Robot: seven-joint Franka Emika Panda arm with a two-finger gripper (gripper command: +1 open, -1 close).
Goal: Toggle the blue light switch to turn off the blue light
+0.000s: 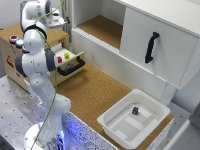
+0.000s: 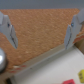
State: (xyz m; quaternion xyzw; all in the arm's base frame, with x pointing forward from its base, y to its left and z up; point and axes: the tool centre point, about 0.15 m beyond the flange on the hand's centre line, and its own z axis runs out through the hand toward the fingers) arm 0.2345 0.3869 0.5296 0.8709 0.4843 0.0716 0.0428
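Note:
On top of the wooden box point(image 1: 10, 50) at the exterior view's left sit small round buttons. One with a bluish cap, the blue light switch point(image 1: 19, 43), lies next to a reddish one point(image 1: 12, 37); whether the blue light glows is too blurred to tell. My gripper point(image 1: 56, 22) hangs above the box's far end, away from the buttons. In the wrist view the gripper point(image 2: 40, 30) is open, its fingers point(image 2: 6, 30) wide apart over brown surface with nothing between them. A grey round shape point(image 2: 1, 59) shows at the picture's edge.
An open drawer point(image 1: 75, 62) with a black handle holds a red block point(image 1: 59, 59) and a yellow block point(image 1: 66, 56). Behind stands a white cabinet point(image 1: 165, 30) with a black handle point(image 1: 151, 47). A white bin point(image 1: 150, 125) with a small dark object point(image 1: 135, 110) stands on the cork table.

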